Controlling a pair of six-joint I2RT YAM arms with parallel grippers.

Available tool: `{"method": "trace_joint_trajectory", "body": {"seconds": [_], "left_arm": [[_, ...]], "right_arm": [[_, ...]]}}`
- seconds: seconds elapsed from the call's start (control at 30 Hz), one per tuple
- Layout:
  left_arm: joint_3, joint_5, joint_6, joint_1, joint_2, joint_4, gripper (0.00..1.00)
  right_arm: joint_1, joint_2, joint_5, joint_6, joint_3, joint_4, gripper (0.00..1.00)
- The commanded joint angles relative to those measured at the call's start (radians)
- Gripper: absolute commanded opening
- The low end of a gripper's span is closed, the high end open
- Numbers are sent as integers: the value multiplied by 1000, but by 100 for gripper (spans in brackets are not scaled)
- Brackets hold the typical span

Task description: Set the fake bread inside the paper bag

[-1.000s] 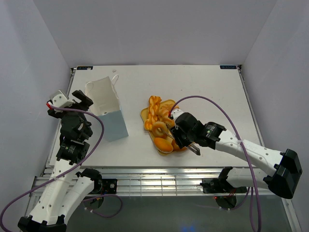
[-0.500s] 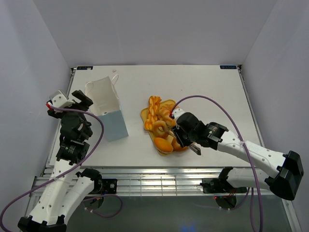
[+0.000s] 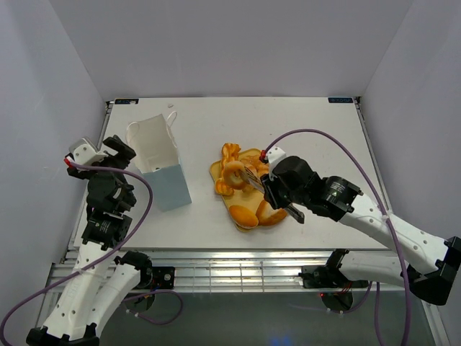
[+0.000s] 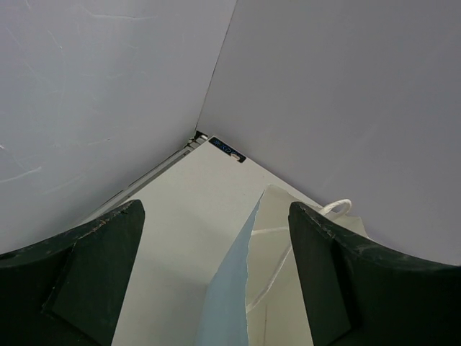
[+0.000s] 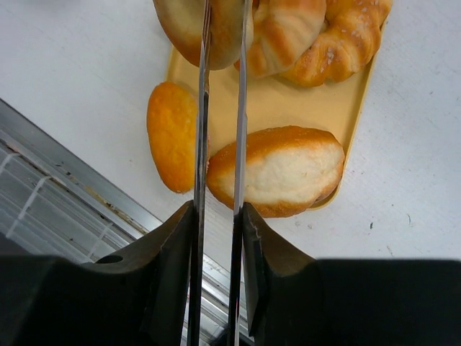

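Your right gripper [image 3: 250, 174] has its thin fingers narrow, pinched on a pastry [image 5: 180, 29] above the tray [image 5: 288, 108] — the wrist view's top edge cuts that piece off, so you can't tell its shape there. The other bread [image 3: 248, 215] lies on the tray, right of the bag [image 3: 160, 164], partly hidden by the arm. Your left gripper [image 4: 216, 216] stands wide, holding nothing — it is up to the left of the bag, clear of the rim.
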Motion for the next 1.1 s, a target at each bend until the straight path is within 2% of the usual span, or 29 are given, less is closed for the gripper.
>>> {"method": "trace_joint_trajectory", "body": {"seconds": [0.0, 0.53, 1.07], "left_arm": [[21, -10, 4, -5, -7, 7, 91], [12, -39, 5, -5, -34, 17, 91], [5, -53, -1, -3, -54, 22, 91]], "right_arm": [[-3, -10, -16, -13, 110, 1, 35], [0, 164, -221, -101, 573, -54, 35], [26, 465, -387, -128, 970, -21, 35]]}}
